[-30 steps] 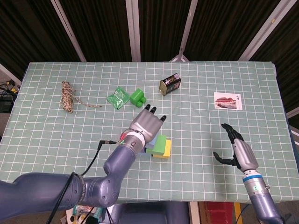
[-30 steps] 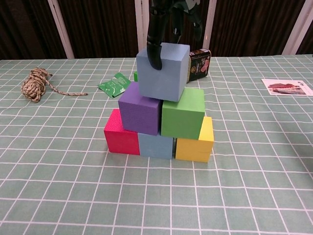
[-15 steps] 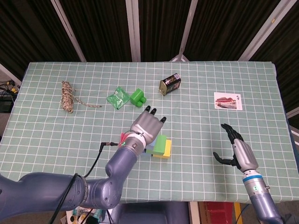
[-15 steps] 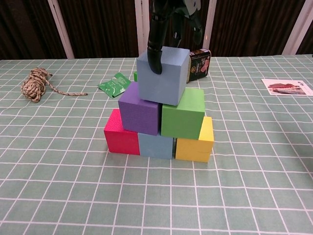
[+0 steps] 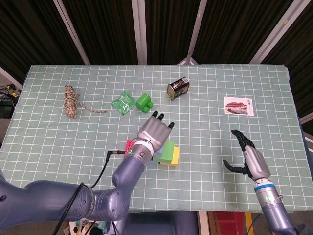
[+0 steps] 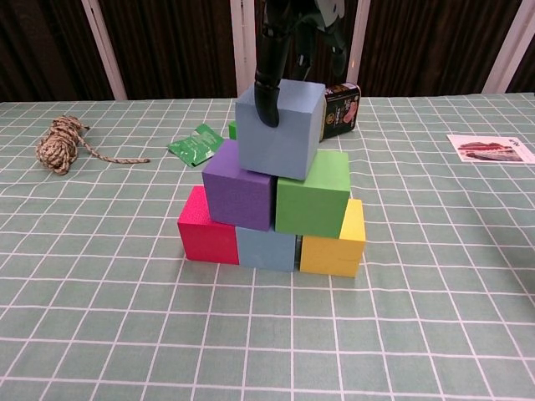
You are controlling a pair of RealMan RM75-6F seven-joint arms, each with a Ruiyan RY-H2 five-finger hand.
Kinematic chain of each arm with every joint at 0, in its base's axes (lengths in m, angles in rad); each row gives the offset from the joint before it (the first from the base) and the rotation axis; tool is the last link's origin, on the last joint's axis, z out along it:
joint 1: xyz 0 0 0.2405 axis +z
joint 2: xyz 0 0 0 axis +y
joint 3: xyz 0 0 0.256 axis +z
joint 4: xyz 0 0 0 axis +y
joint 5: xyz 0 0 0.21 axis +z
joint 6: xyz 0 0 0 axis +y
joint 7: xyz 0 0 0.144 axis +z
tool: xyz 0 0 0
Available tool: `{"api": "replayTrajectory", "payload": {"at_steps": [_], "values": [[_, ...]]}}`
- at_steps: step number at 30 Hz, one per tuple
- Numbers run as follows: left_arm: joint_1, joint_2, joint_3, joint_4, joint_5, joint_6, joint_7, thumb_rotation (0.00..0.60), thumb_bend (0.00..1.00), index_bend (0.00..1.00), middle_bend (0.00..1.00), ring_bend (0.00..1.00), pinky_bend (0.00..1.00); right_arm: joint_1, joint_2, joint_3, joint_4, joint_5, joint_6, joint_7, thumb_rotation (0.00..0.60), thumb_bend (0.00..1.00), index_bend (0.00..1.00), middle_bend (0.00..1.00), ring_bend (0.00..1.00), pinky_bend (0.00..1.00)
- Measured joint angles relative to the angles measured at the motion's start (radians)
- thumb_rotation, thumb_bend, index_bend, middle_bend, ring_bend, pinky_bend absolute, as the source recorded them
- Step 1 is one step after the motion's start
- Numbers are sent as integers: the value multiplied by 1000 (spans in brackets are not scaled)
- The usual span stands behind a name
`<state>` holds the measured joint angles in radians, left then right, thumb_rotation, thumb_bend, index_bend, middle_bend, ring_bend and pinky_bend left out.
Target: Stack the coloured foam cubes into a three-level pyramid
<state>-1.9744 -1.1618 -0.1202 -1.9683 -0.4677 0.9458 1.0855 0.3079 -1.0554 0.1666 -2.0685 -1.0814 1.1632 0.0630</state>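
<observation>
While the left hand (image 5: 154,131) holds the top blue cube (image 6: 279,128) from above, with one dark finger down its front face, the pyramid is almost done. The cube sits on the purple cube (image 6: 240,185) and the green cube (image 6: 313,194), and it looks a bit tilted, leaning toward the green side. Under those are the red cube (image 6: 206,230), a second blue cube (image 6: 266,248) and the yellow cube (image 6: 335,241) in a row, near the middle of the tabletop (image 5: 49,147).

This looks like the last step: putting the top cube down. Next, I think the hand should set the cube flat, let go gently, and lift straight up so nothing gets knocked.

The right hand (image 5: 249,157) is open and holds nothing, near the front right corner of the tabletop.

Compared with a second ago, the top cube has come down a little and sits closer over the gap between purple and green. The lower cubes have not moved. The right hand has stayed where it was.
</observation>
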Motion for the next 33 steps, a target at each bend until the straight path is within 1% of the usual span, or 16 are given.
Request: {"api": "replayTrajectory", "payload": {"at_steps": [19, 33], "values": [[10, -20, -66, 3, -72, 53, 73, 600, 341, 20, 375, 0, 0, 0, 1, -2, -2, 0, -2, 2, 600, 346, 0, 0, 0, 0], [36, -44, -104, 15, -87, 91, 117, 600, 341, 18, 365, 0, 0, -1, 1, -3, -3, -2, -1, 3, 600, 346, 0, 0, 0, 0]]}}
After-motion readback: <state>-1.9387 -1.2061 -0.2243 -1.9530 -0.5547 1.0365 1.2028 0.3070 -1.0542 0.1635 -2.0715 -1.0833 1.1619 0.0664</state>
